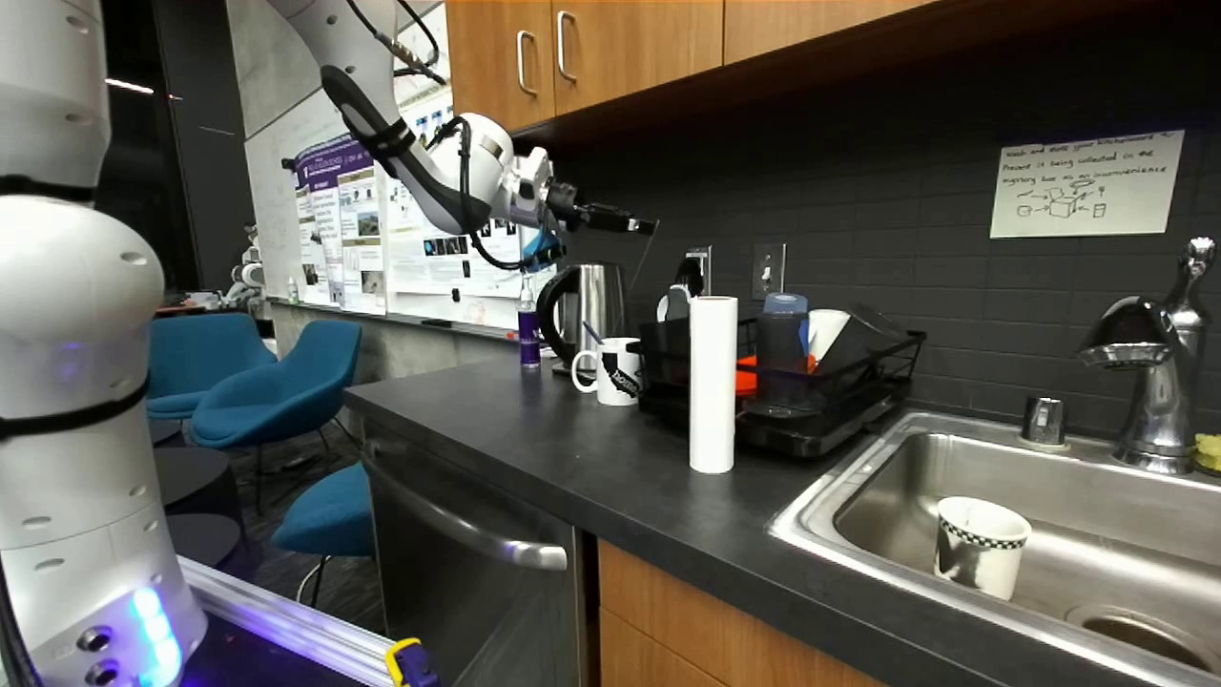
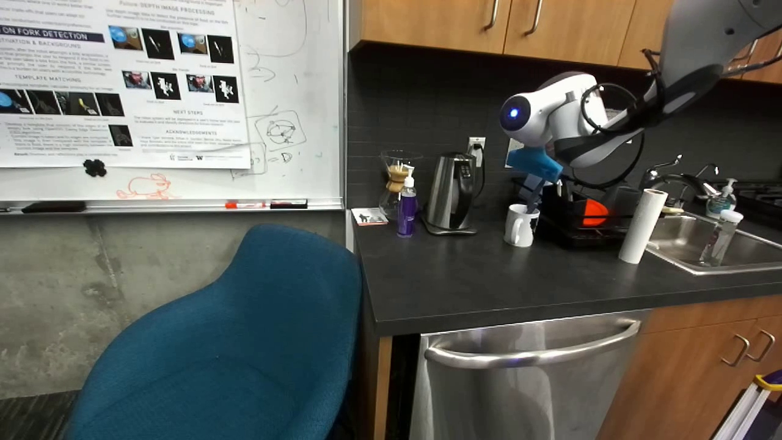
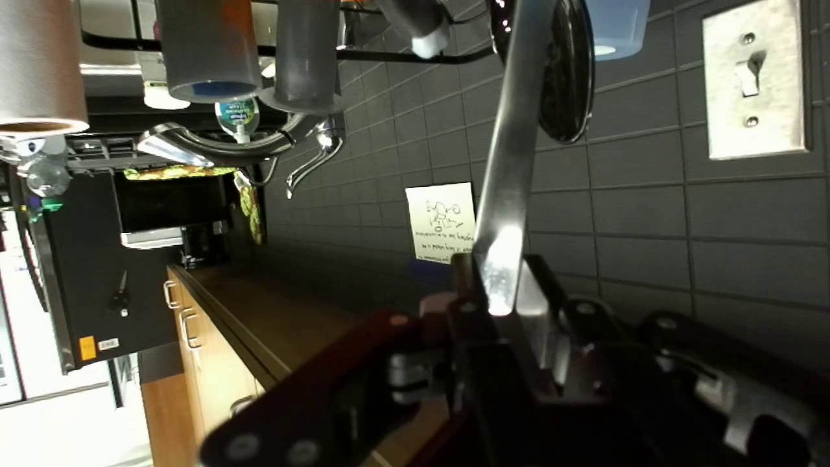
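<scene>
My gripper (image 3: 500, 275) is shut on a flat, shiny metal utensil (image 3: 512, 162), which in the wrist view runs from between the fingers up past the top edge, hiding its far end. In an exterior view the gripper (image 1: 649, 227) is high over the counter, and the utensil hangs as a thin slanted line below the fingertips. Beneath it stands a white mug (image 1: 615, 372) with a stick inside, beside the black dish rack (image 1: 811, 439). A dark oval spoon-like piece (image 3: 570, 78) lies behind the utensil in the wrist view. The arm mostly hides the gripper in an exterior view.
A steel kettle (image 2: 451, 192) and a purple bottle (image 2: 407, 211) stand near the counter's end. A white tube (image 1: 713, 382) is upright before the rack. The sink (image 1: 906, 468) holds a cup (image 1: 983, 544). Wooden cabinets (image 1: 630, 48) overhang the counter; a tiled wall (image 3: 635, 214) backs it.
</scene>
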Motion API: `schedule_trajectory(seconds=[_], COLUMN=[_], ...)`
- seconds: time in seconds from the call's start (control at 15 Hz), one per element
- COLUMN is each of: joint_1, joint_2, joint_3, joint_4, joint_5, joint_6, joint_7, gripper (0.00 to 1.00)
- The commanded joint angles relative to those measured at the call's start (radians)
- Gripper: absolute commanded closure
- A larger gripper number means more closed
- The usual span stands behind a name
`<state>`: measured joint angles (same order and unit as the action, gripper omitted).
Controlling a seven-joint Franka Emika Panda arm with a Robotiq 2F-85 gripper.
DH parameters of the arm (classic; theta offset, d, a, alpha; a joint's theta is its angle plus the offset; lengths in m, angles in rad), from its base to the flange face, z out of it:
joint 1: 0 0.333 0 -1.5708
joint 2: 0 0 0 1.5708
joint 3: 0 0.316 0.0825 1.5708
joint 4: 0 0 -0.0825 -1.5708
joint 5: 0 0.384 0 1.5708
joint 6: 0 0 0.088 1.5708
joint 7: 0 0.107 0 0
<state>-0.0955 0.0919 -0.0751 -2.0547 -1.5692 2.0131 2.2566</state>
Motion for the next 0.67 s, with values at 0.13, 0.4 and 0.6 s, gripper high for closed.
schedule_trajectory(seconds=[0.13, 0.4, 0.6], joint_1=[0.019, 0.025, 0.028], joint_2=[0.051, 0.069, 0.08], joint_3=[0.01, 0.019, 0.024], joint_4=[0.024, 0.019, 0.015], joint_5=[-0.025, -0.024, -0.021], joint_6=[-0.055, -0.061, -0.058], joint_7=[0.001, -0.005, -0.009], gripper=[0.95, 0.95, 0.95])
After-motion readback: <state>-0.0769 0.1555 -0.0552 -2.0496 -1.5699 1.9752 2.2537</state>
